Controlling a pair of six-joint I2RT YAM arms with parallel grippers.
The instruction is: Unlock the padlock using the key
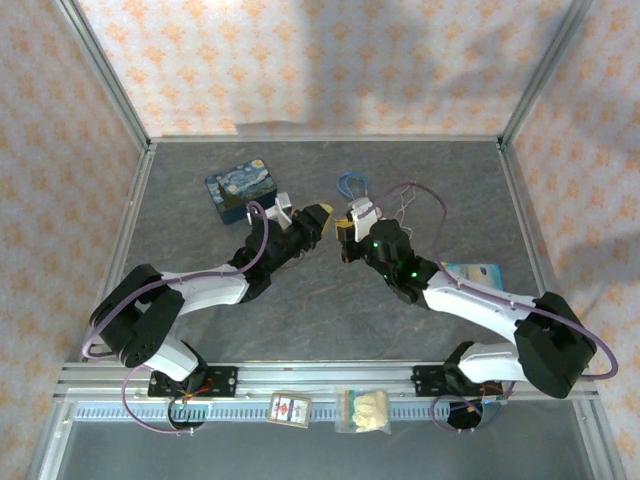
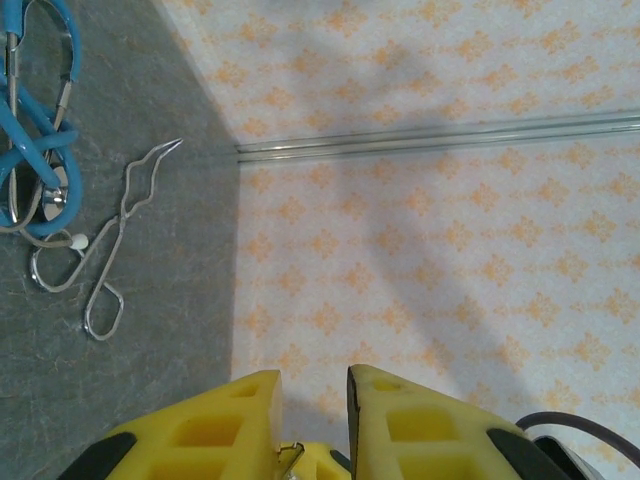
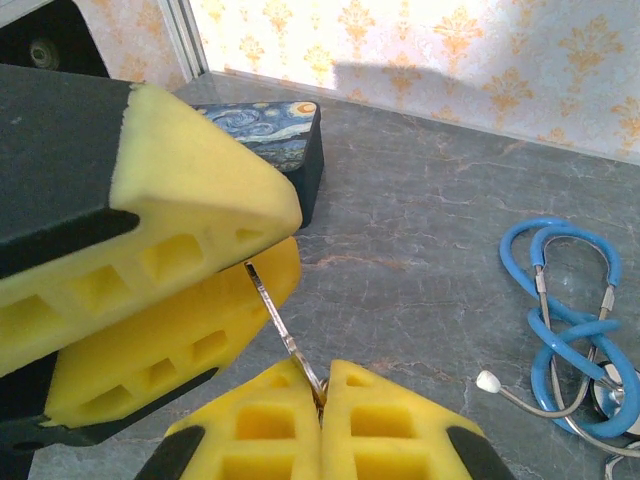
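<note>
At mid-table | slim pale metal key (image 3: pixel 285 335) clamped in right gripper (image 3: pixel 322 388), aimed 11 o'clock between left gripper's (image 3: pixel 288 245) partly open fingers | step: handover to left gripper | next: left gripper closes on key, right lets go.

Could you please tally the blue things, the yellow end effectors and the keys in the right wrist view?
Blue things: 2, the painted tin and the stethoscope
Yellow end effectors: 2, the left end effector and the right end effector
Keys: 1, the key in the right end effector
Total: 5
</note>
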